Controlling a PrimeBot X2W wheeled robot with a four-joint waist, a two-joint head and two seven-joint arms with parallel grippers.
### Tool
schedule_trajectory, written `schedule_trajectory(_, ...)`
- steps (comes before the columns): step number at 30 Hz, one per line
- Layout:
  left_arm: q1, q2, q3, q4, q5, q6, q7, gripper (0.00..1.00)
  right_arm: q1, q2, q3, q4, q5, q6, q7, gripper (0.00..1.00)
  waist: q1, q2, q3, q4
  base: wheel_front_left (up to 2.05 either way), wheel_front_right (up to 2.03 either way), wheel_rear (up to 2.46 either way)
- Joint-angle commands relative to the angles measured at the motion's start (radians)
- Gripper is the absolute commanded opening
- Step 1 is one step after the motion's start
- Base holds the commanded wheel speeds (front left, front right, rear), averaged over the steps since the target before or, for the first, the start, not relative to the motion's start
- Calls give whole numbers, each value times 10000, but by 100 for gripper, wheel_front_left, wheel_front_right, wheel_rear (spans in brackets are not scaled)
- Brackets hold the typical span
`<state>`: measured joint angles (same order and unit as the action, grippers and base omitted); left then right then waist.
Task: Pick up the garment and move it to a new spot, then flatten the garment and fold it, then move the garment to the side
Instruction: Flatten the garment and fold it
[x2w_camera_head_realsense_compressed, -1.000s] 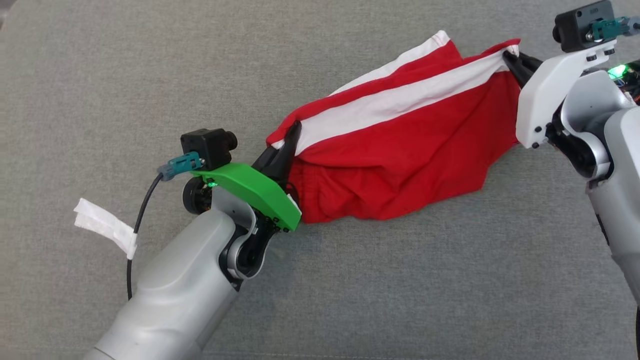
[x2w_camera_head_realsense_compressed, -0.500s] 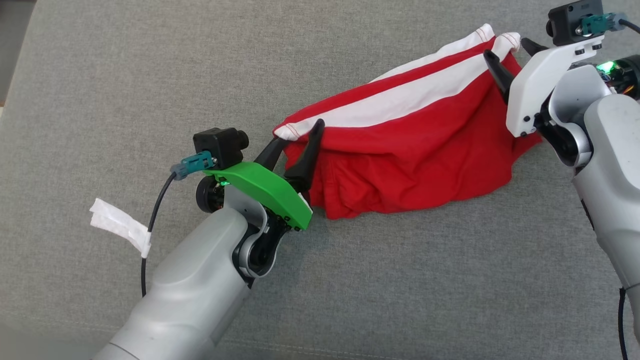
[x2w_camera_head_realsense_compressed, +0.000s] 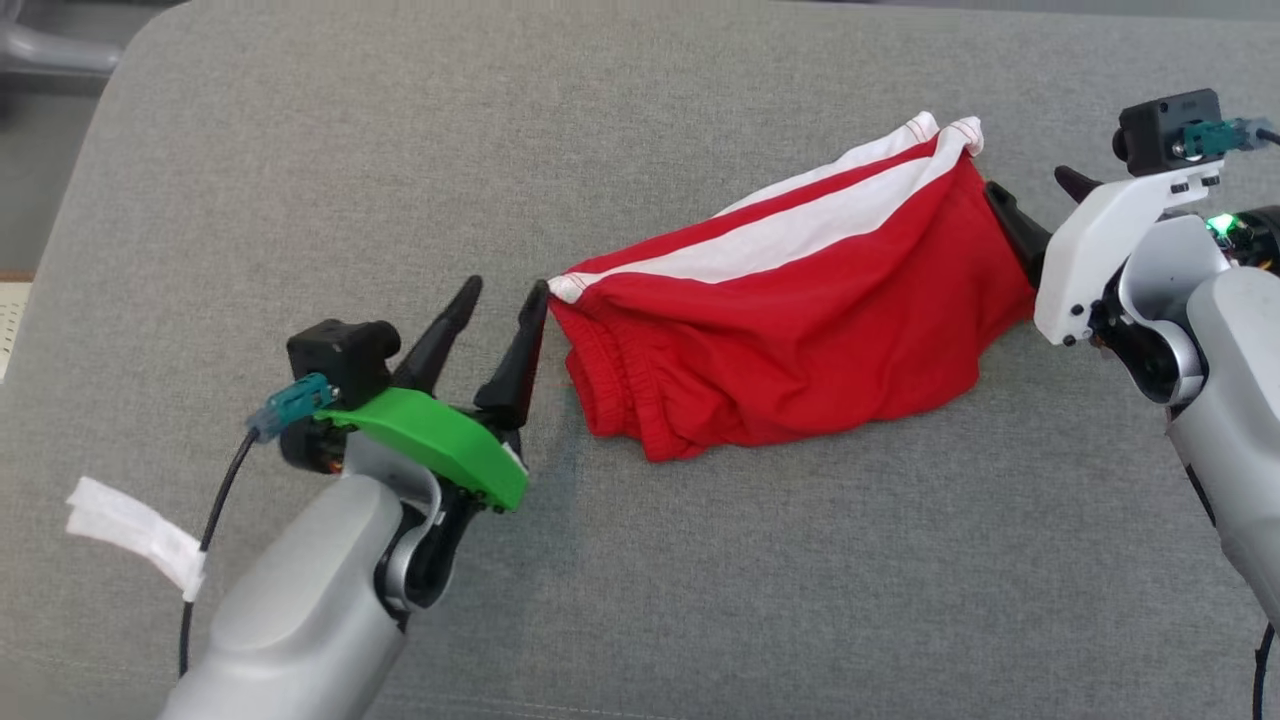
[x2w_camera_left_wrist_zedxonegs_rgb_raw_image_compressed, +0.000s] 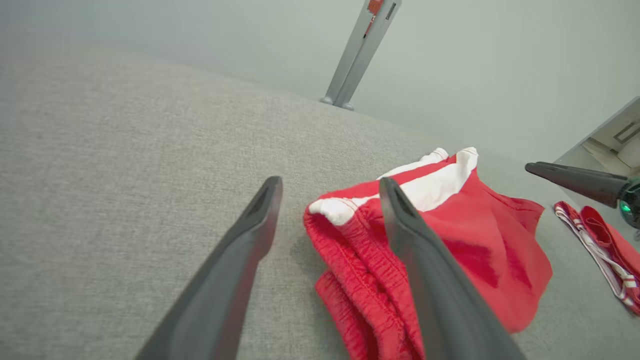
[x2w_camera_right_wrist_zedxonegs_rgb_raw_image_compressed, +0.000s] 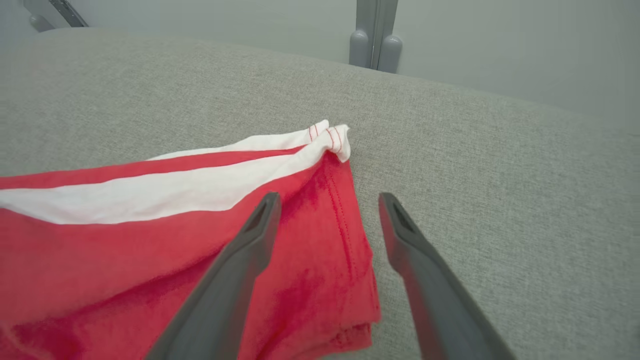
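Red garment (x2w_camera_head_realsense_compressed: 800, 330) centre frame, left gripper (x2w_camera_head_realsense_compressed: 505, 290) lower left, spread and empty, right gripper (x2w_camera_head_realsense_compressed: 1028, 182) at right, spread, empty

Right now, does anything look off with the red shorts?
The shorts are not flat: they lie slantwise and rumpled, with the waistband end bunched in folds beside the left gripper. The right gripper sits at the other end. Both are open, holding nothing. No damage shows.

Soft matt cloth garment (x2w_camera_head_realsense_compressed: 800, 330) (ribbed waistband) on coarse-woven cushion (x2w_camera_head_realsense_compressed: 300, 200).
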<state>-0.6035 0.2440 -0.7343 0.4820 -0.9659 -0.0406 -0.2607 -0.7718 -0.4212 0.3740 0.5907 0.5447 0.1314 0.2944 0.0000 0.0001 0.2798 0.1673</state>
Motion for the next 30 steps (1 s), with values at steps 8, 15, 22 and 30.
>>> schedule_trajectory(8,1992,-235,3499,-1987,3732,413,-43,100,793,-83,-695,75,437,-17,-206,100,0,-1,-258,217,0,0,0)
schedule_trajectory(15,2890,-1317,5723,-2832,5801,-280,-42,100,477,276,-1442,884,598,-16,-498,100,0,-1,141,445,0,0,0)
schedule_trajectory(22,3063,-1812,6492,-2968,6491,-735,-43,100,-173,595,-1748,2127,-27,-16,-768,100,0,-1,640,723,0,0,0)
schedule_trajectory(30,3042,-1922,6559,-2785,6700,-878,-43,100,-424,1085,-1524,3305,-311,-9,-187,100,0,-1,732,988,0,0,0)
